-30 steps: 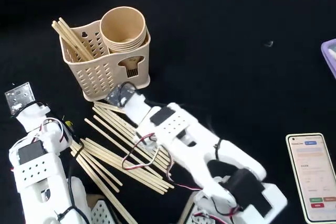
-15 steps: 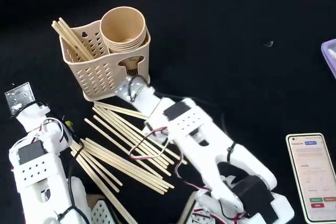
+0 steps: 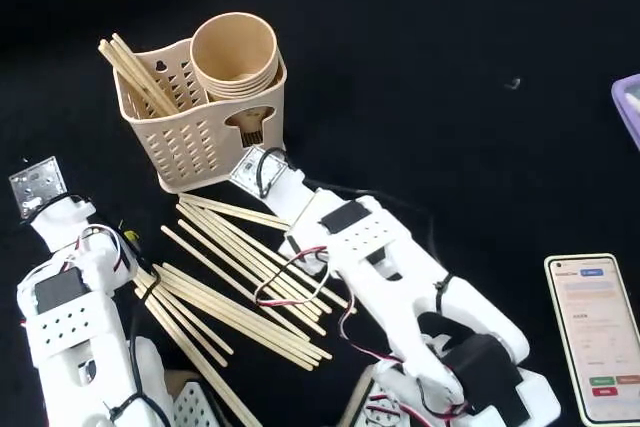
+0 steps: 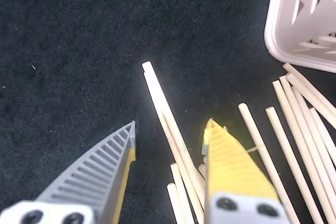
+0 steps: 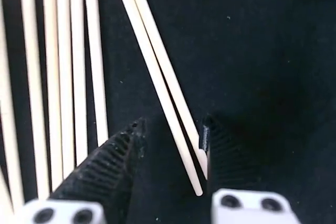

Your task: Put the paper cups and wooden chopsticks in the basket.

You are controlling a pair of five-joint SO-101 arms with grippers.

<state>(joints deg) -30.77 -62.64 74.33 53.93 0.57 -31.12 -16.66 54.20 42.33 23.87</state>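
Right claw [image 5: 173, 123]: gaping, straddling chopstick pair [image 5: 157, 72] | arm having just moved to the right | loose chopsticks [image 3: 235, 247] lying centre-left on desk [image 3: 450, 97], pickup pending | left claw [image 4: 170, 125] hanging wide.

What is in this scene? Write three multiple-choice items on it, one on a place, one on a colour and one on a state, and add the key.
1. Where is the stack of tan paper cups?
A. in the beige perforated plastic basket
B. on a shelf
C. on a chair

2. What colour is the table surface?
A. white
B. black
C. green

3. How is the right hand?
A. shut on a cup
B. shut on nothing
C. open, astride two pale wooden chopsticks

Key:
1 A: the cups stand inside the basket's rim.
2 B: the surface is black all over.
3 C: the right wrist view shows its jaws apart with the pair between them.
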